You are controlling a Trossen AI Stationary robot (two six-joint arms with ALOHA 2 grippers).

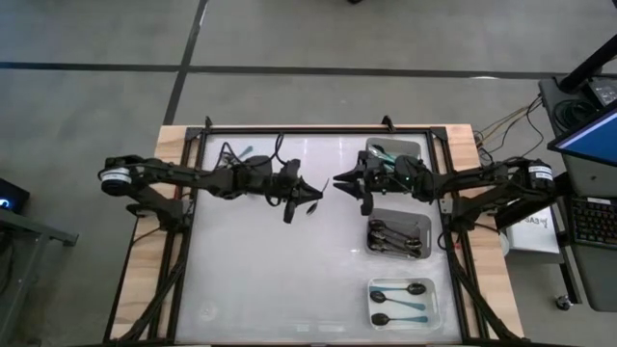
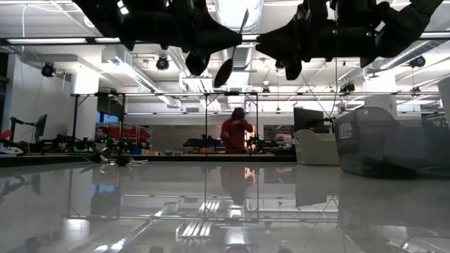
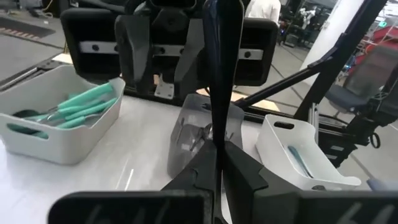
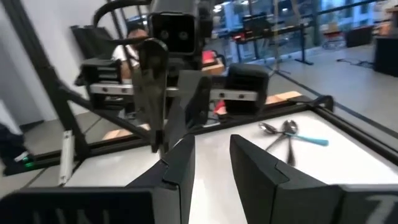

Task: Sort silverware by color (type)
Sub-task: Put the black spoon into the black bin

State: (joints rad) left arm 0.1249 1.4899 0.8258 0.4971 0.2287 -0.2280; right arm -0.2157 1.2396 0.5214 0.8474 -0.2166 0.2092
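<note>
Mid-handover, table centre: my left gripper [image 1: 310,200] was clenched on 1 all-black slim spoon [image 2: 230,65], held aloft. My right gripper [image 1: 339,182], at 3 o'clock, stood released. Next: right closes on spoon.

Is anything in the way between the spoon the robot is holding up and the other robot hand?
Nothing visible. The left gripper holds a black spoon up above the table, shut on it. The right gripper faces it, open, with only bare air between them.
</note>
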